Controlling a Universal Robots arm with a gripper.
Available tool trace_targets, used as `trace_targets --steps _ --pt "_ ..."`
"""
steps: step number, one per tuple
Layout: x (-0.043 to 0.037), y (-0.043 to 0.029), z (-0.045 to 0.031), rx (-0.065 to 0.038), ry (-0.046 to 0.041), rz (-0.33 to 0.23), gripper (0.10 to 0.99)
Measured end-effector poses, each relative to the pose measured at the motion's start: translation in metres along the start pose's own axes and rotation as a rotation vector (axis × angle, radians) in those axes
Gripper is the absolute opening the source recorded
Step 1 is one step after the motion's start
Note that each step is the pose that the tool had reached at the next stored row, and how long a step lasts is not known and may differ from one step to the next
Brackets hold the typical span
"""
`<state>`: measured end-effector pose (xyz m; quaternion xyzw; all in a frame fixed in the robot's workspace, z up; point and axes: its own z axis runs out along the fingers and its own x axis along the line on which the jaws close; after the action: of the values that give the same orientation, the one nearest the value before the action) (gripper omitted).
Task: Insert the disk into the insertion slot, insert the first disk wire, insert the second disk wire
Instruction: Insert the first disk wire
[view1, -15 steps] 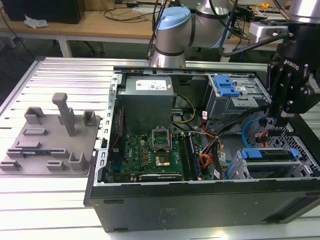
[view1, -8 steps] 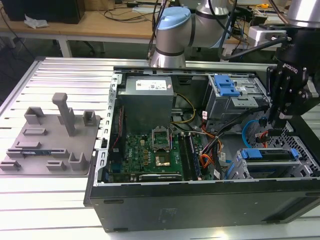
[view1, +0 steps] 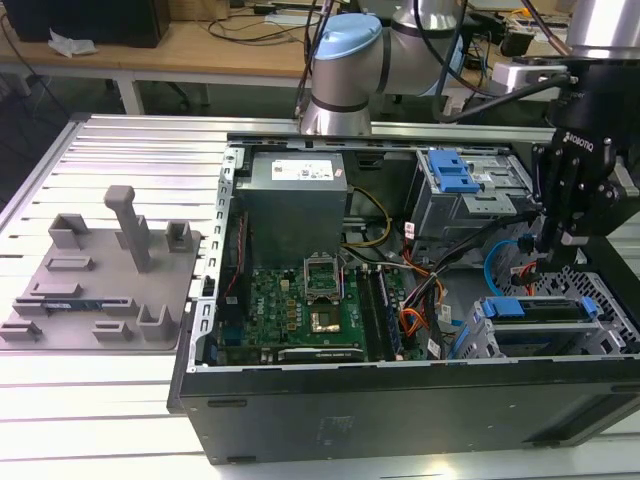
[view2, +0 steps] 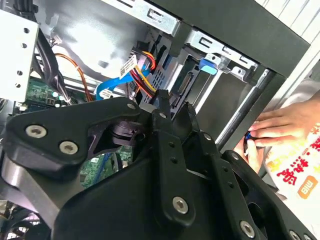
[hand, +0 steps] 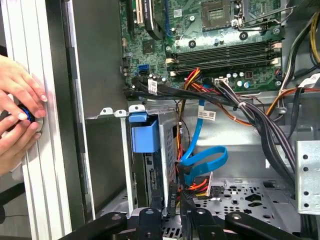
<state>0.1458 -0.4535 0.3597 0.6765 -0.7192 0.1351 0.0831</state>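
The disk (view1: 530, 335), in its blue carrier (hand: 144, 136), sits inside the insertion slot (view1: 600, 310), a perforated grey cage at the case's front on the exterior view's right. My gripper (view1: 548, 250) hangs just behind the cage, at the disk's rear end (view2: 186, 82). Its fingers (hand: 173, 199) look shut on the dark plug of the first disk wire (hand: 197, 185), a red, orange and yellow bundle (view2: 142, 70). The second disk wire (hand: 202, 157), flat and light blue (view2: 107, 87), loops right beside that plug.
A taller grey bay with a blue latch (view1: 452, 175) stands behind the cage. Black cable bundles (hand: 260, 120) cross toward the motherboard (view1: 300, 300). A person's hands (hand: 20, 110) rest outside the case wall, holding something small and blue. A grey fixture plate (view1: 100, 270) lies on the exterior view's left.
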Motion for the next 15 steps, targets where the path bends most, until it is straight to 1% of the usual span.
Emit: trace_targets --steps 1,2,4,6,7,9,14,15 --pt "-0.0002 0.0001 0.0005 0.001 0.0024 0.0 0.29" --pt "-0.0007 0.0004 0.0021 0.005 0.0046 0.001 0.29" --pt "-0.0013 0.001 0.0038 0.011 0.0053 0.003 0.29" --pt "-0.0016 0.0037 0.005 0.019 0.0056 0.006 0.29" --pt "-0.0018 0.0059 0.0056 0.025 0.0059 0.008 0.29" --pt "-0.0031 0.0078 0.0064 0.033 0.0087 0.01 0.29" --pt "-0.0069 0.0083 0.0079 0.053 0.0123 0.016 0.29" --pt "-0.0072 0.0084 0.0081 0.055 0.0139 0.017 0.29"
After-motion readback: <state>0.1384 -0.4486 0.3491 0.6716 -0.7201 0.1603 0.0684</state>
